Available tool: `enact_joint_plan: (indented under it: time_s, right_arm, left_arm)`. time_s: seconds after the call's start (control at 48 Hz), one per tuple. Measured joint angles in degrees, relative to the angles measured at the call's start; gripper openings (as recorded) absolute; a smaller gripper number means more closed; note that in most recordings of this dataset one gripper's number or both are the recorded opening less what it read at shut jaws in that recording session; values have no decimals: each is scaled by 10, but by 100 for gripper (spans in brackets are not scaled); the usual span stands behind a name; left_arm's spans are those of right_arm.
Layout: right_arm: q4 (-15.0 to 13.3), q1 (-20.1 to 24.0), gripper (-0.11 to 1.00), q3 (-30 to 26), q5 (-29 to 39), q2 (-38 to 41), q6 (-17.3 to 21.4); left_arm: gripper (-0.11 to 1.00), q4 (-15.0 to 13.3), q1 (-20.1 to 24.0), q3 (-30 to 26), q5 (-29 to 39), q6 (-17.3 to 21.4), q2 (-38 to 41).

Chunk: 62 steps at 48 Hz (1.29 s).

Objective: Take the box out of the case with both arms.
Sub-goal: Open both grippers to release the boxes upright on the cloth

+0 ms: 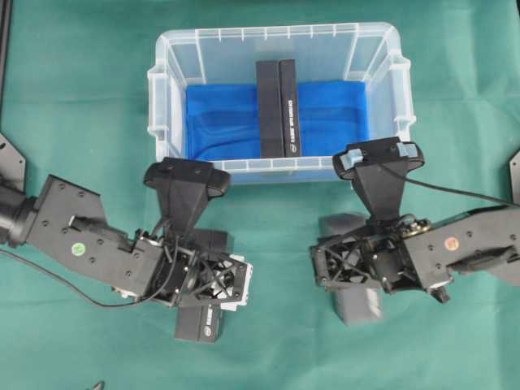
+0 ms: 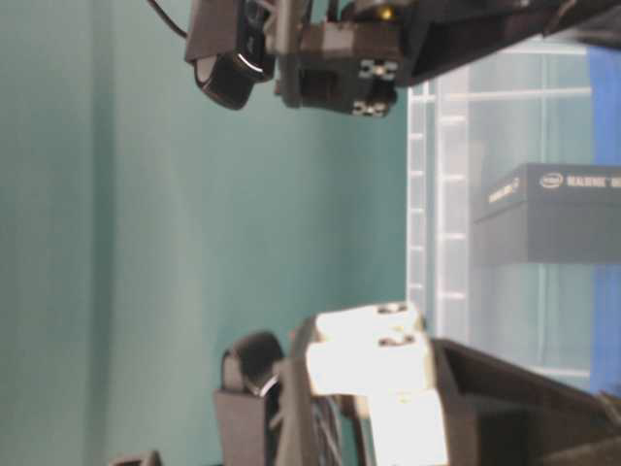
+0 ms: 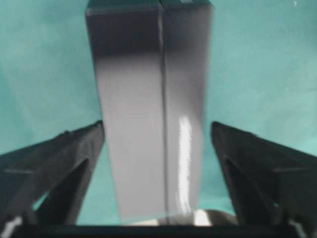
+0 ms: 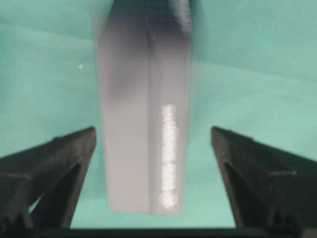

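The case (image 1: 166, 89), clear plastic with a blue lining, stands at the back centre. A black box (image 1: 278, 106) lies across its middle and shows through the wall in the table-level view (image 2: 548, 214). Two more black boxes are outside on the green cloth. One box (image 1: 199, 325) is under my left gripper (image 1: 213, 280); in the left wrist view this box (image 3: 148, 99) is between the spread fingers of the left gripper (image 3: 156, 124). The other box (image 1: 357, 305) is below my right gripper (image 1: 345, 268); the right wrist view shows it (image 4: 143, 124), blurred, with gaps to both fingers of the right gripper (image 4: 152, 129).
Green cloth (image 1: 73, 97) covers the table around the case. Both arms hover just in front of the case's near wall (image 1: 268, 168). Black mounts sit at the far left edge (image 1: 10, 162) and far right edge (image 1: 513, 171). A cable (image 1: 455, 191) trails from the right wrist camera.
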Motion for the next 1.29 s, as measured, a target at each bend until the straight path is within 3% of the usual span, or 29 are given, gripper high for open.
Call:
enact_joint_plan:
  time_s: [0.167,0.813,1.292]
  right_arm:
    - [1,0,94,-1,15,-1,0]
    - [1,0,93,-28,33,-1,-4]
    - [-7,2,93,-128,157,-4,-41]
  left_arm:
    - [91,0,1,2,5,-32,-1]
    - [91,0,0,-11,10,-33,-7]
    - [91,0,0,-98,156,-33,-68]
